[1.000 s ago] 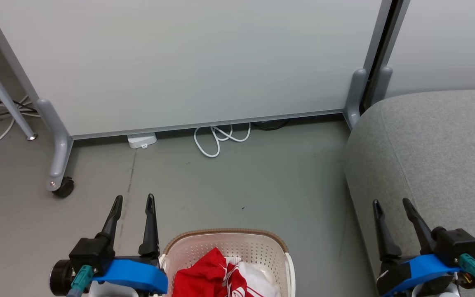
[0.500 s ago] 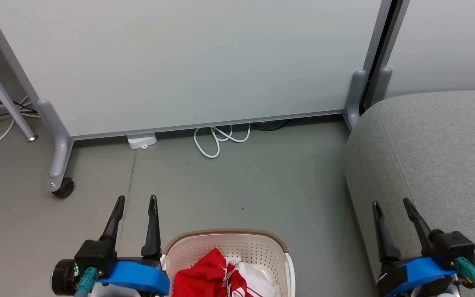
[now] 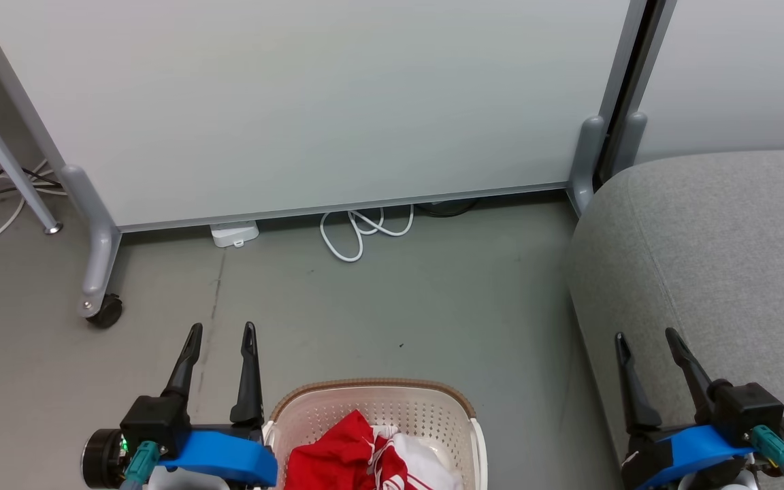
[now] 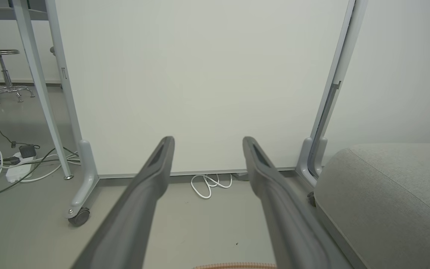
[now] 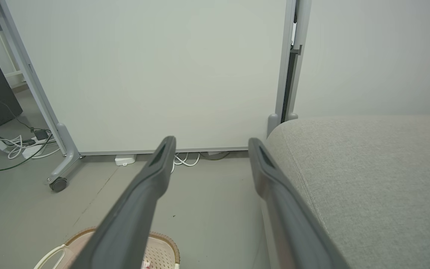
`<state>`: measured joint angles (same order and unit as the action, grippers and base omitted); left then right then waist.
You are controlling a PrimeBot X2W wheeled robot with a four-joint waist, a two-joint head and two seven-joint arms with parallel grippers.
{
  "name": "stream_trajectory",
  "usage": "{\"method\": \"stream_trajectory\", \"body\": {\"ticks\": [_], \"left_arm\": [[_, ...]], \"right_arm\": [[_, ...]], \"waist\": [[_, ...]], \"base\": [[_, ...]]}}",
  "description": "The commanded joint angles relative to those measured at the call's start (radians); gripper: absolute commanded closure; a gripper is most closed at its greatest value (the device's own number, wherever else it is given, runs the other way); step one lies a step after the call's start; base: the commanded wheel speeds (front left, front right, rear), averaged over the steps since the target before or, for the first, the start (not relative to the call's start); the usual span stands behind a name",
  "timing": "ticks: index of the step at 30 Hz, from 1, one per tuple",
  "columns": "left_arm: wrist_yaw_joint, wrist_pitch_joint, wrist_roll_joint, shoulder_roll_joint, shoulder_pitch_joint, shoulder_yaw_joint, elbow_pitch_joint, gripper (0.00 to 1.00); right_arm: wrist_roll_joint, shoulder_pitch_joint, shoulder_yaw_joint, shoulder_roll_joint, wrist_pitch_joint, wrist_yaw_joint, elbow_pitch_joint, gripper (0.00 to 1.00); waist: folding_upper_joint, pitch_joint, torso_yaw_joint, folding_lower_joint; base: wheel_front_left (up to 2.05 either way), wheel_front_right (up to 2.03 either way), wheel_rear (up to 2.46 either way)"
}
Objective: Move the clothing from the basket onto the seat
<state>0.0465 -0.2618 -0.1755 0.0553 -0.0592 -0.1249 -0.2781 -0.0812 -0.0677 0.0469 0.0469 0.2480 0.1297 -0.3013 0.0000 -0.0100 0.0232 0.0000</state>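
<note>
— Looking at the bottom middle of the head view, what lies there?

— One cream-white laundry basket (image 3: 433, 408) with perforated walls and a brown woven-look rim, standing on the grey floor (image 3: 433, 306). The clothing (image 3: 337, 449) is bunched inside it: bright red fabric with thin white stripes and a white panel on its right side. The lower frame edge cuts it off, so I cannot tell how many garments make up the heap.

— And the seat?

— One light-grey fabric seat (image 3: 719, 245) with a rounded corner and a faint seam, at the right of the frame, apart from the basket with bare floor between.

— How many claws, and how do they stand?

— Two. The left claw (image 3: 222, 328) is at the lower left, just beside the basket's left rim. Its two dark fingers are spread wide and touch no cloth. The right claw (image 3: 644, 333) is at the lower right, in front of the seat's near edge, and is equally open.

— Anything behind?

— One pale partition panel (image 3: 310, 102) on grey feet, one castor (image 3: 106, 309), one coiled white cable (image 3: 358, 235) and one small white box (image 3: 234, 233) at its base.
</note>
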Motion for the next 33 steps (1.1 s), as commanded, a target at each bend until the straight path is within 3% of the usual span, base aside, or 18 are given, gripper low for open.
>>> {"method": "stream_trajectory", "body": {"ticks": [1,9,18,33], "left_arm": [[0.004,-0.005,0.001,-0.001,-0.008,0.004,-0.001,0.00],[-0.002,-0.005,0.015,-0.002,0.004,0.005,-0.013,0.00],[0.004,-0.005,0.022,-0.003,-0.066,0.007,-0.086,0.00],[0.032,-0.004,0.082,0.054,-0.277,-0.028,-0.401,0.00]], "right_arm": [[0.002,-0.008,0.000,0.006,0.003,0.002,-0.002,0.00],[0.022,-0.011,-0.009,0.006,-0.004,0.001,0.005,0.00],[0.075,-0.057,-0.026,0.006,-0.033,0.001,0.070,0.00],[0.035,-0.153,-0.080,0.005,-0.012,0.001,0.148,0.00]], "waist": [[0.0000,0.000,-0.001,0.0000],[0.0000,0.019,-0.019,0.0000],[0.0000,0.161,-0.079,0.0000],[0.0000,0.448,-0.237,0.0000]], "base": [[0.00,0.00,0.00],[0.00,0.00,0.00],[0.00,0.00,0.00],[0.00,0.00,0.00]]}}
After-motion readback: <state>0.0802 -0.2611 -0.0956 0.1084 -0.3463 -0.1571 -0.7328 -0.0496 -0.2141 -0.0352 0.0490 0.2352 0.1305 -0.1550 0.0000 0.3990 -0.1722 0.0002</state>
